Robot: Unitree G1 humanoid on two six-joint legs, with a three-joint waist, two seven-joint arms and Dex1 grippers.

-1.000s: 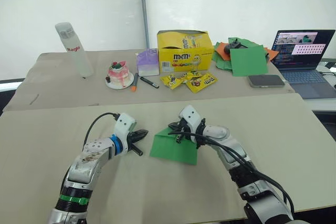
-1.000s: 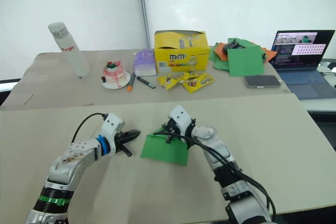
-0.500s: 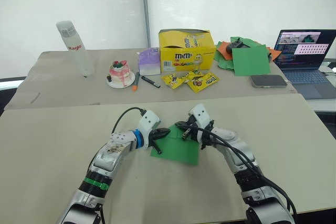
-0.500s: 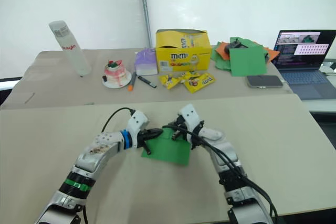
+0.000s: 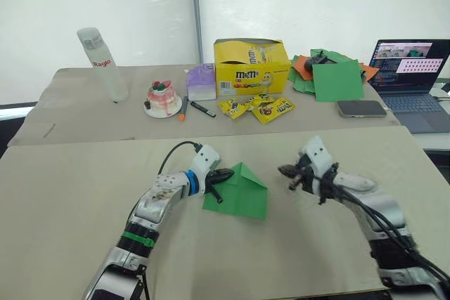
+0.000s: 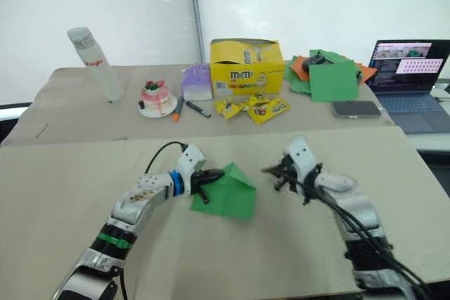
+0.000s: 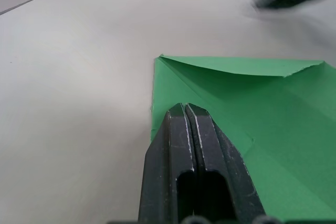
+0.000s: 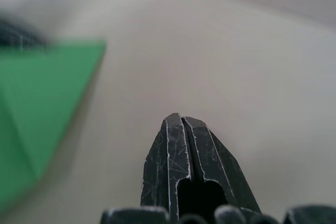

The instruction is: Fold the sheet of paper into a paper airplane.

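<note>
Here I see the near table (image 5: 84,194) carrying the sheet of paper (image 5: 242,194), which lies at its middle with both upper corners folded into a point aimed away from me. My left gripper (image 5: 222,175) rests on the paper's left edge, its fingers clenched together with nothing between them. My right gripper (image 5: 287,171) hovers well to the right of the paper, apart from it, fingers likewise pressed together and empty.
</note>
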